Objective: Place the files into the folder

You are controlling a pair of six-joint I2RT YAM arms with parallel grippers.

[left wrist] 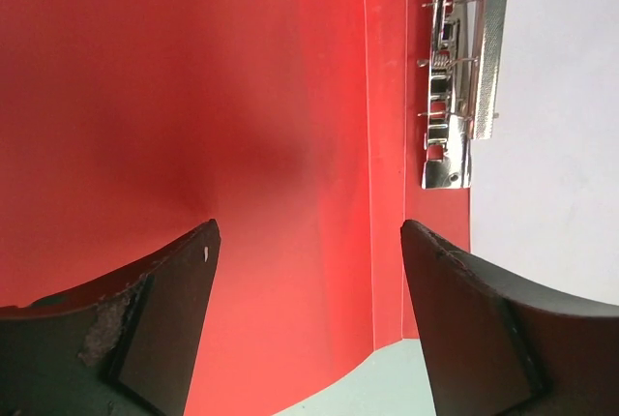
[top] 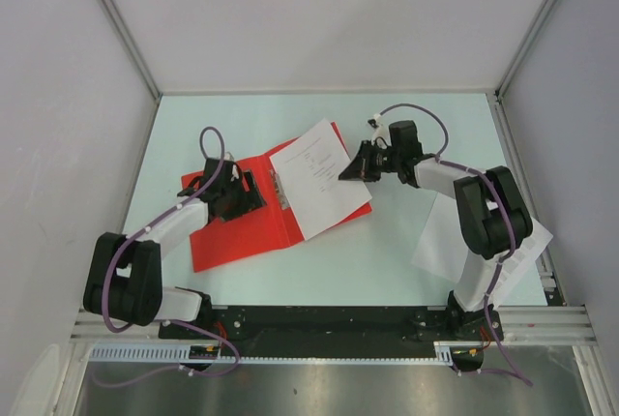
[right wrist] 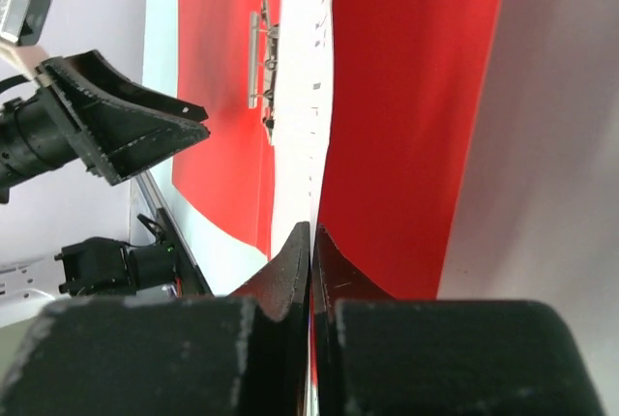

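Pinching the right edge of a file (top: 314, 184), the right gripper (top: 350, 169) is closing tight on it, fingertips together with only the paper between them. That file is lying tilted across the right half of the open folder (top: 232, 237), beside the metal clip (left wrist: 455, 97) at its spine. The left gripper (top: 250, 193) is hovering over the folder's left cover with its jaws standing wide apart, gripping nothing. Other files (top: 440, 237) are lying on the table (top: 387, 271) under the right arm.

Red folder (top: 232, 234), white black-printed files (top: 315, 190)
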